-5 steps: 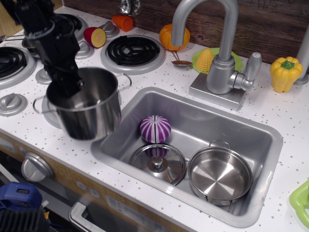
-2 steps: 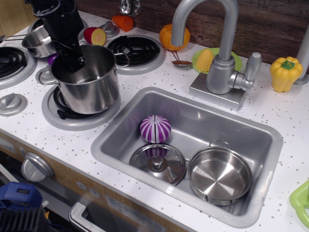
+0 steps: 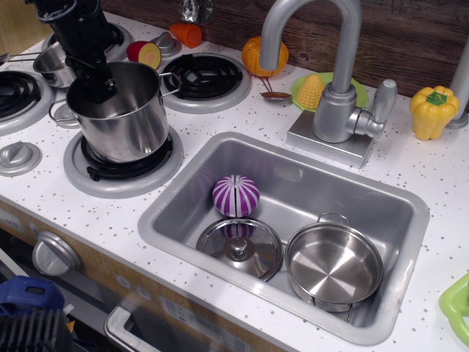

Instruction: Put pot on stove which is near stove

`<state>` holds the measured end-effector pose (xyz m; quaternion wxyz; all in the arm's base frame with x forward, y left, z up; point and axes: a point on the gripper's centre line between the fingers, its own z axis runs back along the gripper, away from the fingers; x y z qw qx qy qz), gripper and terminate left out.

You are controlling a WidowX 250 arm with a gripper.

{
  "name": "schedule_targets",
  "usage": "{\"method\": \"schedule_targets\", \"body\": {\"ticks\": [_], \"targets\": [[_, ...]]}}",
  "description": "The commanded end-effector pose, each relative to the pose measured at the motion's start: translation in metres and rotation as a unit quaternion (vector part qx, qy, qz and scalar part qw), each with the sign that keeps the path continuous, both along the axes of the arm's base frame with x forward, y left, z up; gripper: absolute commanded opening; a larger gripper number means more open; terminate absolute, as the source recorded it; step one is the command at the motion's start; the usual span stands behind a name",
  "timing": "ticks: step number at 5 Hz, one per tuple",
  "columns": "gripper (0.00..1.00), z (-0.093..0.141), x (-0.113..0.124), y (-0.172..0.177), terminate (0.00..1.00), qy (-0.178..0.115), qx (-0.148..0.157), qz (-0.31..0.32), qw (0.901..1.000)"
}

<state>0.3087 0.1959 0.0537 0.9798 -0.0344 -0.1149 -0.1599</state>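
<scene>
The tall shiny steel pot (image 3: 124, 121) with wire loop handles hangs or rests over the front stove burner (image 3: 121, 163), a black coil in a wide silver rim left of the sink. My black gripper (image 3: 95, 82) reaches down from the upper left and is shut on the pot's far-left rim, one finger inside the pot. I cannot tell whether the pot's base touches the coil. A second burner (image 3: 203, 77) lies behind the pot, and a third (image 3: 16, 95) at the left edge.
The steel sink (image 3: 293, 183) holds a purple striped ball (image 3: 236, 195), a flat lid (image 3: 239, 246) and a shallow pan (image 3: 333, 264). The faucet (image 3: 333, 88) stands behind it. Toy vegetables line the back wall. Grey knobs (image 3: 16, 156) sit at the left.
The pot has moved slightly back and left with the gripper, still over the front burner, and it now stands more upright.
</scene>
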Motion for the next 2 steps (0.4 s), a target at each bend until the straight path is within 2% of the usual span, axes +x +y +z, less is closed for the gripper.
{"method": "schedule_targets", "body": {"ticks": [1, 2], "targets": [[0.00, 0.0163, 0.0033, 0.0122, 0.00, -0.019, 0.015, -0.006, 0.9997], [0.00, 0.0167, -0.0019, 0.0114, 1.00, -0.008, 0.006, -0.006, 0.9999]]}}
